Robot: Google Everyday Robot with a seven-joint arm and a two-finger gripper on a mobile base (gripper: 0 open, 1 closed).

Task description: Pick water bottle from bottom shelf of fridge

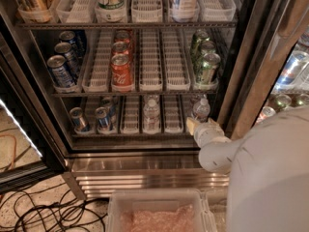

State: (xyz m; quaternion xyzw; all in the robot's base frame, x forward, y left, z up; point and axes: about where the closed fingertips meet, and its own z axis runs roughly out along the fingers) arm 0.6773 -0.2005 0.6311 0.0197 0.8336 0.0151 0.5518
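Note:
The fridge (145,170) stands open in front of me. On its bottom shelf (130,133) a small clear water bottle (151,112) with a white cap stands in the middle lane. A second water bottle (201,109) stands at the shelf's right end. My gripper (197,123) reaches in low at the right, just below and in front of that right-hand bottle. It touches or nearly touches the bottle's lower part. My white arm (217,151) hides the bottle's base and the shelf corner.
Three cans (91,120) sit at the left of the bottom shelf. The shelf above holds blue cans (60,71), Coca-Cola cans (121,69) and green cans (207,66). The dark door frame (246,76) is close on the right. A clear bin (159,209) and cables (48,211) lie on the floor.

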